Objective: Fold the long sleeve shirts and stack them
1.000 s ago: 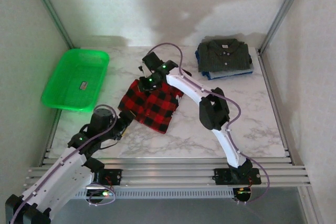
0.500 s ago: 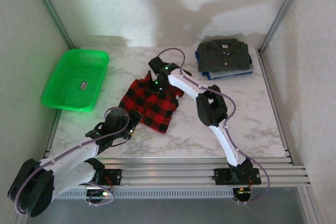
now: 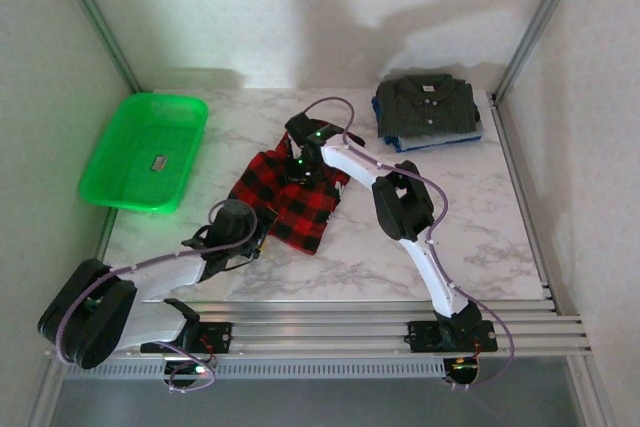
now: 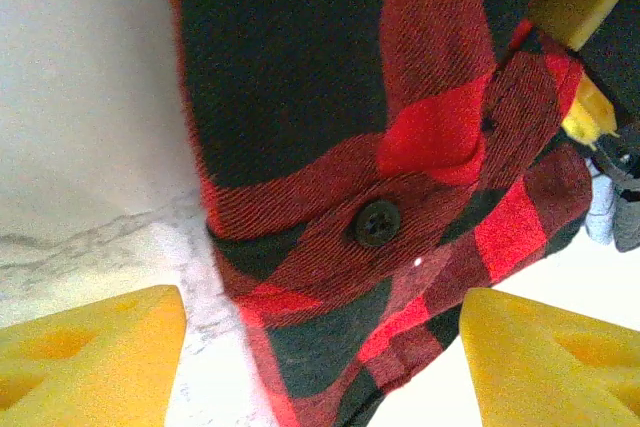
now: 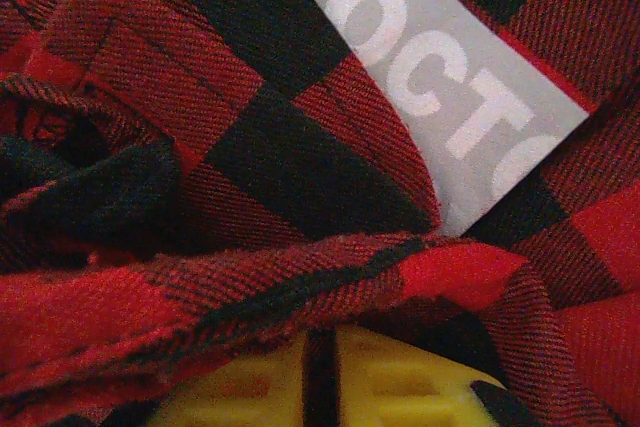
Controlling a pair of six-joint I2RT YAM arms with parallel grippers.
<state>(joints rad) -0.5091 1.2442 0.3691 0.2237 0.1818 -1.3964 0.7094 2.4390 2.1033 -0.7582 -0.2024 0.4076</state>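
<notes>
White letters "OCTO", cut off after the last one, stand on a grey label [image 5: 455, 97] on the red-and-black plaid shirt [image 5: 250, 157], upper right in the right wrist view.

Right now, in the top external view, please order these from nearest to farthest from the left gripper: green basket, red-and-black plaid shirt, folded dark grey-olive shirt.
From the left gripper:
1. red-and-black plaid shirt, directly ahead, at its fingertips.
2. green basket, at the left edge.
3. folded dark grey-olive shirt, far right corner.
</notes>
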